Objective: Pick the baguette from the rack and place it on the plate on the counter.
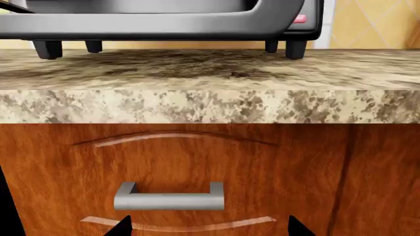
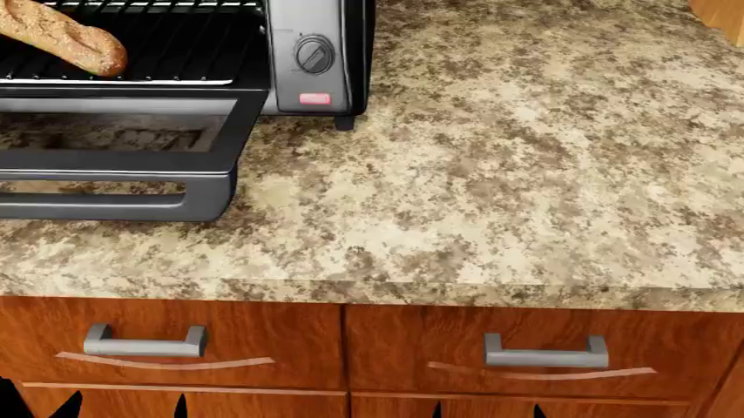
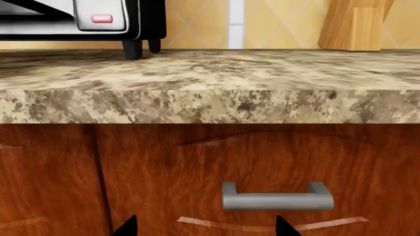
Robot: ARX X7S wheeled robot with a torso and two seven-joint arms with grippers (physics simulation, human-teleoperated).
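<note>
Nothing of the task is done yet, judging by how things lie. The baguette rests on the rack inside the toaster oven, which stands at the far left of the worktop with its door folded down toward the front edge. The plate is not in any view, so where it sits cannot be told. Both arms hang low, below the worktop's front edge and facing the drawers: the left gripper shows only two dark fingertips spread apart in front of a drawer handle, holding nothing, and the right gripper looks the same, tips apart and empty. Everything is left: raising an arm, reaching into the oven, grasping the loaf, finding the plate and setting the bread on it.
</note>
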